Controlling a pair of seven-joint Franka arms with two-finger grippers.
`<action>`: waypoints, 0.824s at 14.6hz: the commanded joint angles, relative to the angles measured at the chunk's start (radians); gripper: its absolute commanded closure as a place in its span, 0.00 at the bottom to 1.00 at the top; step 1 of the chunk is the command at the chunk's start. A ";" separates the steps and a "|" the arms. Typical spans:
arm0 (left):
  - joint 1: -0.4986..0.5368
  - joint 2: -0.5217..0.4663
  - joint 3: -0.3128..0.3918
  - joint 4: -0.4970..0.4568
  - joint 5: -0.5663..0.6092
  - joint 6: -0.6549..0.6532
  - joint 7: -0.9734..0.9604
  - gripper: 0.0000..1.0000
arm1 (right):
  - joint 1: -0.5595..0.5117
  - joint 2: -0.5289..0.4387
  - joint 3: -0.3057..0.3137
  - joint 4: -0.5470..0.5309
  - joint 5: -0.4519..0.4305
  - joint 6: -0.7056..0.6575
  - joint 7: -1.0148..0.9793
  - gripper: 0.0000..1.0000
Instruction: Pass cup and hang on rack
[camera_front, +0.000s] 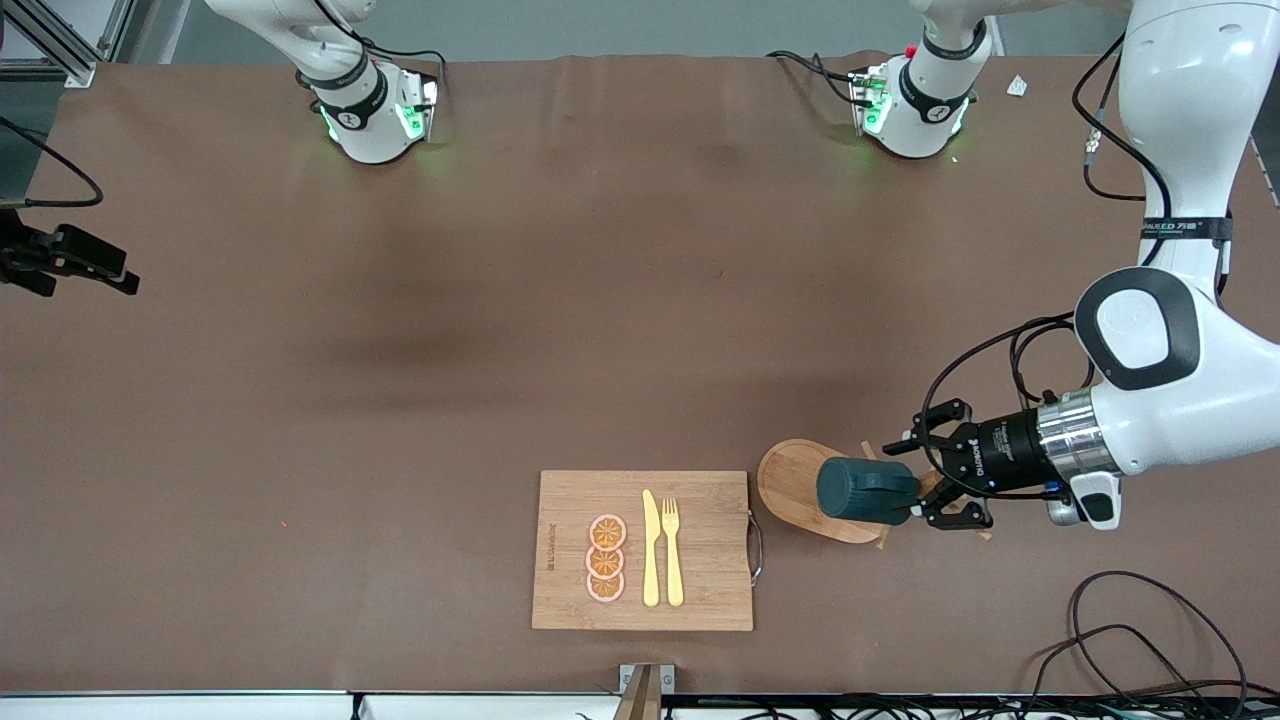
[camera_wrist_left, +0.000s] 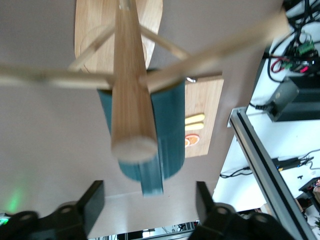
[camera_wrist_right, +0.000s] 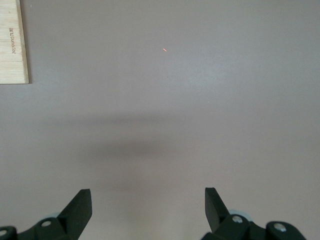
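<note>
The dark teal cup hangs on its side at the wooden rack, over the rack's oval base. In the left wrist view the rack's post and thin pegs cross in front of the cup, and the cup's handle points toward the gripper. The left gripper is open. Its fingers stand on either side of the handle without touching it. The right gripper hangs open over bare brown table and holds nothing. It shows at the left edge of the front view.
A bamboo cutting board lies beside the rack, toward the right arm's end. On it are three orange slices, a yellow knife and a fork. Cables lie near the front edge under the left arm.
</note>
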 joint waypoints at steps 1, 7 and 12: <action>-0.003 -0.073 -0.012 -0.008 0.101 -0.058 0.024 0.00 | 0.000 -0.024 0.002 -0.012 -0.009 -0.005 0.007 0.00; 0.009 -0.220 -0.109 -0.008 0.437 -0.199 0.254 0.00 | 0.000 -0.023 0.002 -0.009 -0.011 -0.007 0.007 0.00; 0.012 -0.372 -0.098 -0.008 0.677 -0.393 0.688 0.00 | -0.002 -0.023 0.002 -0.004 -0.011 -0.007 0.005 0.00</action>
